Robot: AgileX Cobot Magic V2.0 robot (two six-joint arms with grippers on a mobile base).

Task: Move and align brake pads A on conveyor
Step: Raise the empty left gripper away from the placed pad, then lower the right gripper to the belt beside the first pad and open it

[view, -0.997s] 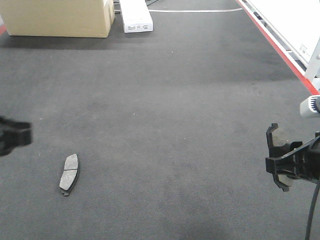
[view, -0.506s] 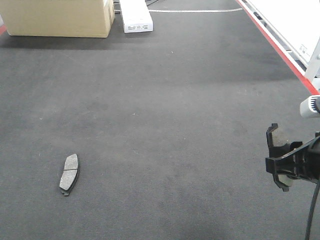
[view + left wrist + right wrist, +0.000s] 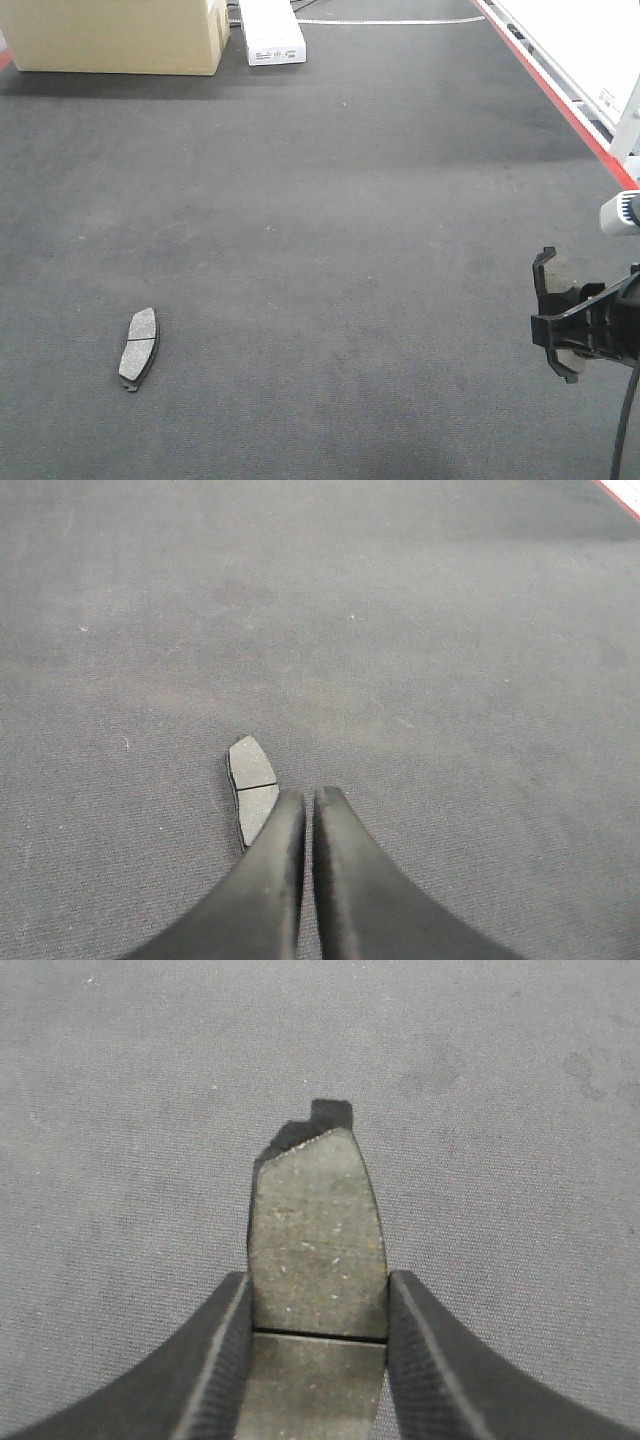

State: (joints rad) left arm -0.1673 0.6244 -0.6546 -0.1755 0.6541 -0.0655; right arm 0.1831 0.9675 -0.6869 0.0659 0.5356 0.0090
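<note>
One brake pad (image 3: 139,348) lies flat on the dark felt conveyor (image 3: 350,200) at the near left, gritty face up. In the left wrist view this pad (image 3: 250,780) sits just left of my left gripper (image 3: 308,794), whose fingers are shut together with nothing between them. The left gripper is outside the front view. My right gripper (image 3: 562,330) hovers at the right edge, shut on a second brake pad (image 3: 556,274) held above the belt. From the right wrist, that pad (image 3: 318,1220) is clamped across its centre groove by the gripper (image 3: 318,1282).
A cardboard box (image 3: 120,35) and a white carton (image 3: 270,30) stand at the far end of the belt. A red edge strip (image 3: 560,100) runs along the belt's right side, with a white frame (image 3: 600,50) beyond it.
My left gripper, blurred at the left edge two seconds ago, has left the front view. The right gripper and both pads have not moved.
</note>
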